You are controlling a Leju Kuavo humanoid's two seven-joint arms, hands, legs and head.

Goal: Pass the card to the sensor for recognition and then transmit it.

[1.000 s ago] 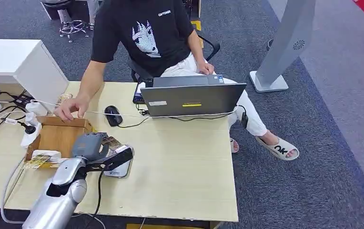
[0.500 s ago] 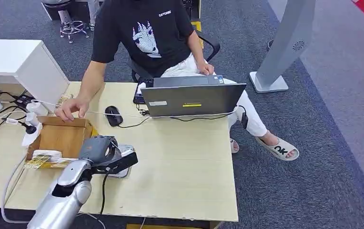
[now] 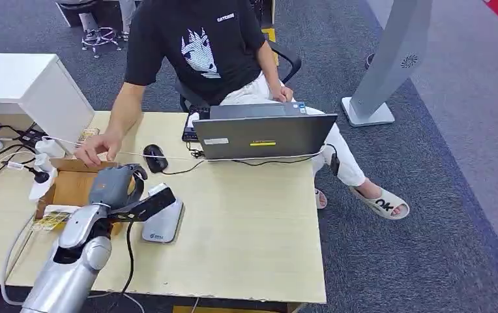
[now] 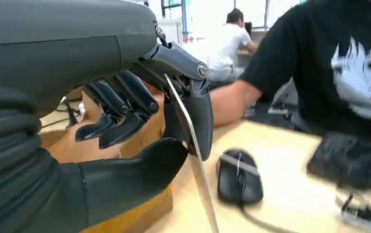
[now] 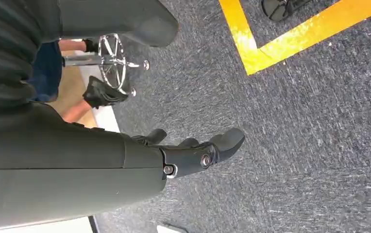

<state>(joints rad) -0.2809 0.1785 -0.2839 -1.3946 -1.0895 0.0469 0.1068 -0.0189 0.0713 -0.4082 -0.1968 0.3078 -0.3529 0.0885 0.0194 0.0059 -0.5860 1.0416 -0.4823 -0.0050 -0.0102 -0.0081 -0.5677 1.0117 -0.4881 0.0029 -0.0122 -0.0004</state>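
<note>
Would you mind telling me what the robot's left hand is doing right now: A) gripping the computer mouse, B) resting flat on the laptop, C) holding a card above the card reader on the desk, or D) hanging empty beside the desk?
C: the left hand pinches the thin card between thumb and fingers, and in the head view it hovers just above the sensor, away from the mouse and the laptop.

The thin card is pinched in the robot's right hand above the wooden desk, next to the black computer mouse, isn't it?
Not quite: the robot's left hand pinches the thin card, not its right. The left wrist view shows the card's edge between the thick grey thumb and a dark finger, above the wooden desk, next to the black computer mouse. The right hand hangs over grey carpet, holding nothing.
</note>
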